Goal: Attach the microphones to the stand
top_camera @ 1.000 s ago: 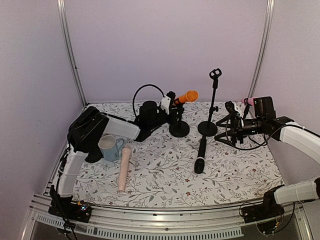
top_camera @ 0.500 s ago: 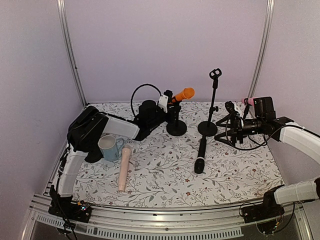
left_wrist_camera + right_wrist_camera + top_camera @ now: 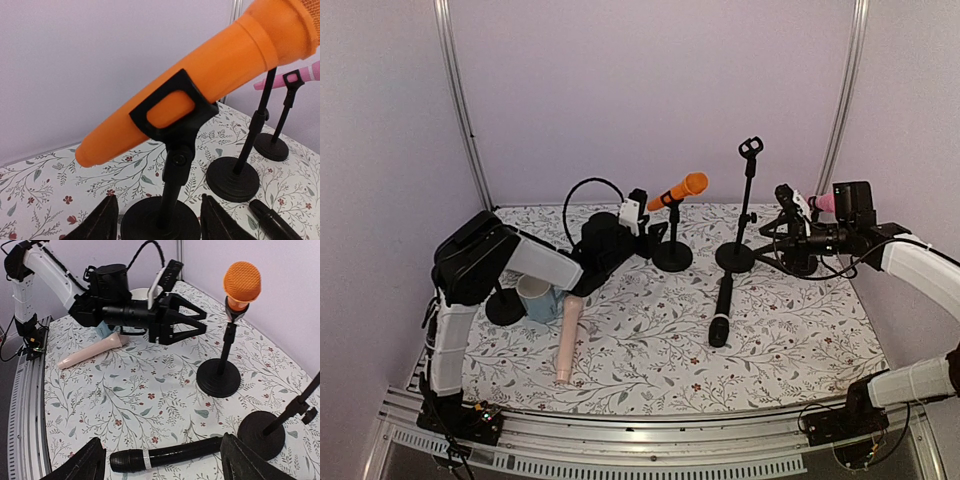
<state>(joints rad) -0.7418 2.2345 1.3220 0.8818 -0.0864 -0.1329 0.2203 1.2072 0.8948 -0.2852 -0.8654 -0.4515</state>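
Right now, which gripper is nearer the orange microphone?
Left. The left gripper sits open just short of the orange microphone; the right gripper is across the table, by the pink microphone.

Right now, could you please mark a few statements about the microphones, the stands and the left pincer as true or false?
1. The orange stick microphone sits in the clip of the short black round-based stand. True.
2. The black stick microphone is clipped to the tall black stand. False: it lies on the floral tablecloth, and that stand's clip is empty.
3. The left pincer is clamped on the orange microphone. False: its jaws are open and clear of it.
4. The pale beige-pink stick microphone lies flat beside the blue-and-white mug. True.
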